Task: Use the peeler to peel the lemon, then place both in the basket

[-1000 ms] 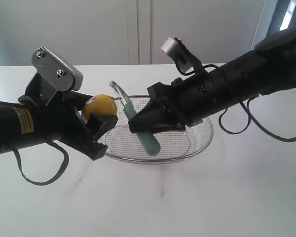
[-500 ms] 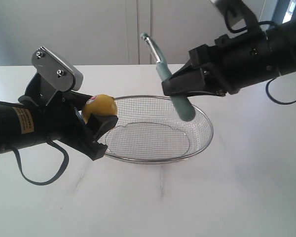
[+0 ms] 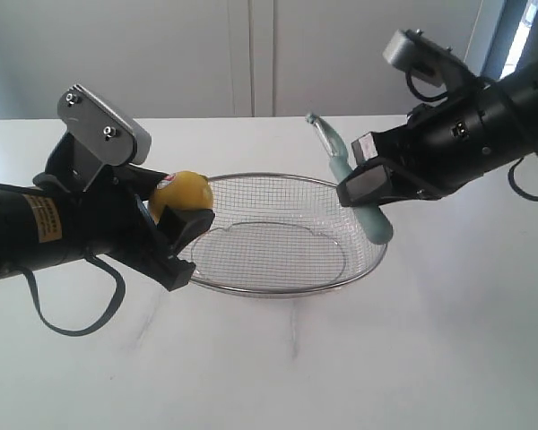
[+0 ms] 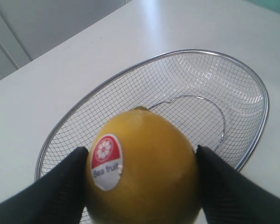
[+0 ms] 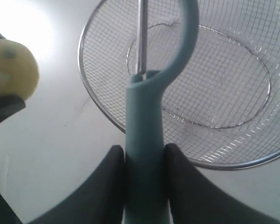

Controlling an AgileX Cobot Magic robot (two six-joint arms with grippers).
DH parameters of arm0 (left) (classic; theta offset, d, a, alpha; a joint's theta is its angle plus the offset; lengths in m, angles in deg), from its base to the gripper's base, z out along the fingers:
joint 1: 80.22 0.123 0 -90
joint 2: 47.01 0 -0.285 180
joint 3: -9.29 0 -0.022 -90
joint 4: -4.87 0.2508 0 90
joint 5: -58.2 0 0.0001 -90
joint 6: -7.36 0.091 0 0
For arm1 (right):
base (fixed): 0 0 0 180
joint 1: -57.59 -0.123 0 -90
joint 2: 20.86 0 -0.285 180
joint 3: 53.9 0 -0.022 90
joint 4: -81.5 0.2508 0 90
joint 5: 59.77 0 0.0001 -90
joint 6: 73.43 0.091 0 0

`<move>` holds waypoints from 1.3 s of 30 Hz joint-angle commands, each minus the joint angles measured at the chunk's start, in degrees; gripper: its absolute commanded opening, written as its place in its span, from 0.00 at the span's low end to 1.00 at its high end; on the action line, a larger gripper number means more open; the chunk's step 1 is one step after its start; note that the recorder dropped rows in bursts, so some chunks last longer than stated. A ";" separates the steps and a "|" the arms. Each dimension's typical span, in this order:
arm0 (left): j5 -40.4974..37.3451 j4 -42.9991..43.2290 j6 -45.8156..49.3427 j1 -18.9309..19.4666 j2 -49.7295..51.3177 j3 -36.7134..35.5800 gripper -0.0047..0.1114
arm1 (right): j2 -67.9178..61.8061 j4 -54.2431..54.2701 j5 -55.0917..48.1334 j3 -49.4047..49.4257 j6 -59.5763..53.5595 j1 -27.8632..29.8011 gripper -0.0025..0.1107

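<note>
The yellow lemon [image 3: 184,192] [image 4: 144,168], with a red and white sticker, is held above the left rim of the wire basket [image 3: 251,288] [image 4: 252,74] by my left gripper [image 3: 181,215] [image 4: 142,175], which is shut on it. My right gripper [image 3: 363,190] [image 5: 144,161] is shut on the teal handle of the peeler [image 3: 368,215] [image 5: 144,140]. The peeler hangs over the basket's right rim [image 5: 91,100], its metal blade head [image 3: 321,130] pointing up and to the left. The lemon [image 5: 11,70] shows blurred at the edge of the right wrist view.
The white table [image 3: 341,367] carries the basket at its middle. A pale wall with cabinet seams [image 3: 251,54] stands behind. Black cables [image 3: 72,322] hang from both arms.
My right gripper, with the peeler, rose from above the basket up and to the right, then came down over the basket's right rim. The left gripper and the lemon have not moved.
</note>
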 commanded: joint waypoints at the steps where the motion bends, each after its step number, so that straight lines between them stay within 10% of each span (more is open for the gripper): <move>1: 0.94 0.31 -0.29 -0.25 -0.24 -0.14 0.04 | -4.65 0.70 -0.17 -0.10 1.26 0.66 0.02; 39: 0.94 0.31 -0.29 -0.25 -0.24 -0.14 0.04 | -14.58 17.98 -8.66 -0.34 -7.86 -11.91 0.02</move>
